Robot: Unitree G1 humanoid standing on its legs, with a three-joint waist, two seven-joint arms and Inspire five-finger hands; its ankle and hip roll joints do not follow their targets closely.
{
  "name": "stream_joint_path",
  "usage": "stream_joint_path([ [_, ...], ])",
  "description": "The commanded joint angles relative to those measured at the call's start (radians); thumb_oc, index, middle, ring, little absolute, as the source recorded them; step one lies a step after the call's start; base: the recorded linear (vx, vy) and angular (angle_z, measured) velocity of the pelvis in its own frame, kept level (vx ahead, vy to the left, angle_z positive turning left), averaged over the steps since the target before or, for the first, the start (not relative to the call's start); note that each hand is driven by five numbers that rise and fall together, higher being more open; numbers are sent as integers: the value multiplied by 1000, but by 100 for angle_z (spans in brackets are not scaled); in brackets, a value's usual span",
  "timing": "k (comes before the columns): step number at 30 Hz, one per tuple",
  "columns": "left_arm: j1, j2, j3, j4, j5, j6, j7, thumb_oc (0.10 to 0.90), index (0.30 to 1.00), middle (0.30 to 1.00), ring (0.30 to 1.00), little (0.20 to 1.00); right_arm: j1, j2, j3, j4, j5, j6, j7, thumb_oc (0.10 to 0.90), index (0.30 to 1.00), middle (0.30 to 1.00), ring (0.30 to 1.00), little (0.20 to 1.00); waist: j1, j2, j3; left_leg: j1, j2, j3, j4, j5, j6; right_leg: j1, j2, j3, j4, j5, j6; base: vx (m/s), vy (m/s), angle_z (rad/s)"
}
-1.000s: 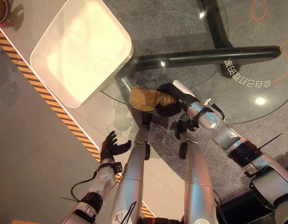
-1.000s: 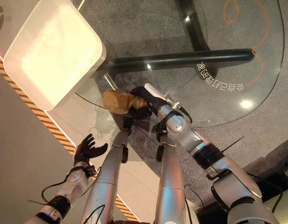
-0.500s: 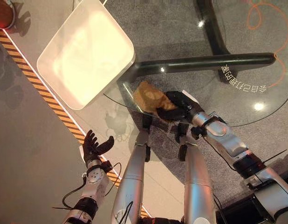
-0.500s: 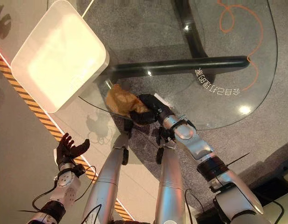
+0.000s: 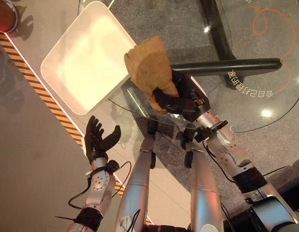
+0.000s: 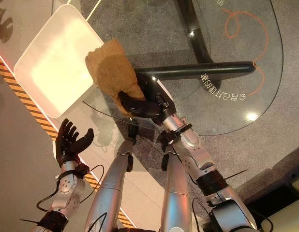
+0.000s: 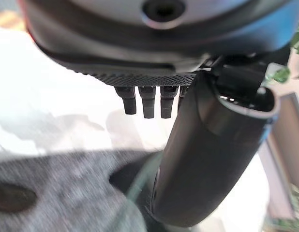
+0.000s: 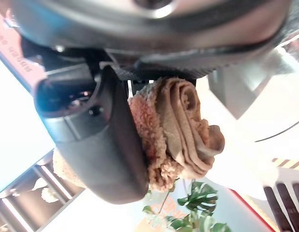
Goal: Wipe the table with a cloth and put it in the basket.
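Fingers (image 5: 165,102) clutch cloth (image 5: 148,66), bunched end hidden.

Overhead lamps give hard, bright light: small white glints sit on the glass table (image 5: 265,113) and the white basket (image 5: 86,63) is washed out to a pale glow. The left hand (image 5: 98,140) throws a faint shadow on the floor. Both wrist views are soft; the cloth (image 8: 181,130) is in fair focus, the backdrop behind it perhaps overexposed.
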Motion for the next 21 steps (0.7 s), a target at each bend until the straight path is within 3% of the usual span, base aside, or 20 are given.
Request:
stream_joint_path([
  [1, 93, 59, 20, -170, -58, -81, -103, 800, 900, 900, 900, 900, -2, 45, -28, -295, 17, -131, 124, 100, 300, 300, 300, 200, 7, 29, -15, 31, -70, 42, 94, -108, 85, 49, 46, 14, -177, 140, 23, 0, 0, 0],
  [4, 100, 61, 18, -271, -171, -83, -218, 800, 900, 900, 900, 900, 18, 33, -32, -311, 8, -130, 126, 100, 300, 300, 300, 200, 4, 29, -15, 40, -69, 46, 90, -108, 87, 61, 45, 13, -183, 139, 23, 0, 0, 0],
  [11, 95, 84, 36, -415, -239, -125, -301, 800, 900, 900, 900, 900, 79, 24, -53, -317, -4, -154, 156, 100, 300, 300, 300, 200, -2, 24, -15, 49, -69, 46, 89, -109, 91, 78, 42, 11, -190, 141, 25, 0, -5, 0],
  [16, 65, 103, 18, -482, -371, -62, -488, 800, 900, 900, 900, 900, 82, 4, -47, -319, -3, -157, 162, 100, 300, 300, 300, 200, -10, 16, -15, 44, -68, 48, 92, -107, 92, 75, 43, 15, -195, 149, 24, -1, -6, 0],
  [18, 63, 104, 17, -483, -375, -61, -497, 800, 900, 900, 900, 900, 82, 3, -46, -319, -3, -156, 163, 100, 300, 300, 300, 200, -11, 15, -15, 44, -68, 48, 92, -107, 92, 75, 43, 15, -195, 150, 24, 0, 0, 0],
  [19, 44, 111, -4, -498, -434, -17, -570, 800, 900, 900, 900, 900, 87, -3, -39, -325, 2, -155, 173, 100, 300, 300, 300, 200, -19, 11, -15, 39, -64, 52, 91, -106, 92, 67, 45, 21, -194, 152, 25, 0, 0, 0],
  [21, 31, 115, -16, -499, -474, 14, -608, 800, 900, 900, 900, 900, 87, -6, -36, -327, 4, -154, 177, 100, 300, 300, 300, 200, -24, 9, -15, 37, -63, 54, 91, -106, 92, 64, 46, 25, -194, 154, 27, 0, 0, 0],
])
